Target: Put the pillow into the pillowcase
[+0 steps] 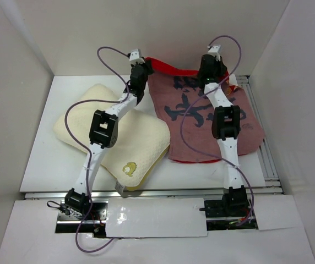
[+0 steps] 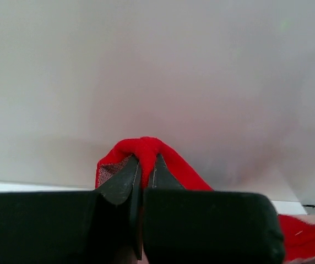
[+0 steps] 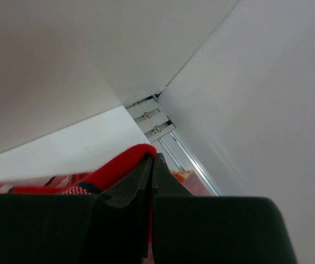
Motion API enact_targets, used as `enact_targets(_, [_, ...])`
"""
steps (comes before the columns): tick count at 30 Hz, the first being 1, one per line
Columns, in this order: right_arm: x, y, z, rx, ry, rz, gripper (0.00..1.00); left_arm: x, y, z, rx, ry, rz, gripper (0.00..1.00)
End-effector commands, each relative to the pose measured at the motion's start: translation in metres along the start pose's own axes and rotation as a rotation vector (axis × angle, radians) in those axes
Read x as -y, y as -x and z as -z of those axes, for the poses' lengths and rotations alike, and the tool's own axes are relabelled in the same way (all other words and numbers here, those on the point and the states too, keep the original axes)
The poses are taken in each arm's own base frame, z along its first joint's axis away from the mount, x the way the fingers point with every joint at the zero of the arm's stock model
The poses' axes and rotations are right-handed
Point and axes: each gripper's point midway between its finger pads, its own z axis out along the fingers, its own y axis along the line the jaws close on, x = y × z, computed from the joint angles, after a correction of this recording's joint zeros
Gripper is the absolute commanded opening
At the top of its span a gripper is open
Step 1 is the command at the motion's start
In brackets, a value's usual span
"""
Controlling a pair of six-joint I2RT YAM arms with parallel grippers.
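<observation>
The pillowcase [image 1: 201, 118] lies at the back right, faded pink side up with dark brush marks, its red far edge lifted. My left gripper [image 1: 140, 67] is shut on the far left corner of that red edge [image 2: 144, 148]. My right gripper [image 1: 212, 66] is shut on the far right part of the same edge [image 3: 121, 165]. The cream pillow [image 1: 116, 135] lies flat at the left under the left arm, its yellow emblem [image 1: 129, 168] near the front corner and a white tag [image 1: 119, 187] at the table's front edge. Pillow and pillowcase touch along the middle.
White walls [image 1: 163, 33] close the table at the back and on both sides. A metal rail [image 1: 267, 157] runs along the right side of the table and shows in the right wrist view [image 3: 157, 129]. Purple cables [image 1: 105, 52] loop above both arms.
</observation>
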Motion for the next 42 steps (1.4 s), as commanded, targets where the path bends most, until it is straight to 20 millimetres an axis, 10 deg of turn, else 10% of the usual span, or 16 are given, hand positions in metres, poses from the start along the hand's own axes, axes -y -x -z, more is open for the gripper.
enact_targets(1, [0.040, 0.015, -0.046, 0.068, -0.067, -0.234, 0.02, -0.013, 0.011, -0.006, 0.110, 0.046, 0.062, 0.00])
enact_targets(7, [0.062, -0.018, -0.103, 0.073, 0.018, -0.416, 0.06, -0.051, -0.004, -0.007, 0.089, 0.147, 0.141, 0.00])
enact_targets(10, [0.046, -0.008, -0.106, 0.128, 0.153, -0.385, 0.43, -0.058, 0.002, -0.008, 0.071, 0.142, 0.183, 0.01])
enact_targets(12, [0.028, -0.006, -0.098, 0.135, 0.233, -0.304, 0.70, -0.049, 0.008, -0.007, 0.046, 0.113, 0.167, 0.44])
enact_targets(13, [0.028, 0.003, -0.092, 0.145, 0.240, -0.271, 0.81, -0.043, 0.010, -0.007, 0.032, 0.093, 0.148, 0.99])
enact_targets(15, [0.016, 0.009, -0.072, 0.142, 0.249, -0.186, 0.98, -0.021, 0.032, -0.004, 0.018, 0.055, 0.072, 0.99])
enact_targets(20, [-0.003, 0.012, -0.031, 0.078, 0.345, -0.112, 1.00, 0.027, 0.063, 0.035, -0.042, 0.069, -0.118, 0.99])
enact_targets(21, [-0.004, 0.015, -0.026, 0.075, 0.378, -0.116, 1.00, 0.040, 0.102, 0.046, -0.007, 0.083, -0.124, 0.99])
enact_targets(26, [-0.011, 0.053, 0.035, 0.070, 0.574, -0.049, 1.00, 0.043, 0.122, 0.095, -0.123, 0.126, -0.227, 0.99])
enact_targets(28, [0.015, 0.077, 0.042, 0.093, 0.574, -0.102, 1.00, 0.044, 0.125, 0.109, -0.164, 0.142, -0.233, 0.99])
enact_targets(36, [0.148, 0.055, 0.009, 0.016, 0.173, -0.277, 1.00, 0.064, 0.177, 0.154, -0.136, 0.153, -0.236, 0.99])
enact_targets(42, [0.175, 0.062, 0.016, 0.079, 0.262, -0.391, 1.00, 0.055, 0.180, 0.174, -0.173, 0.205, -0.243, 0.99])
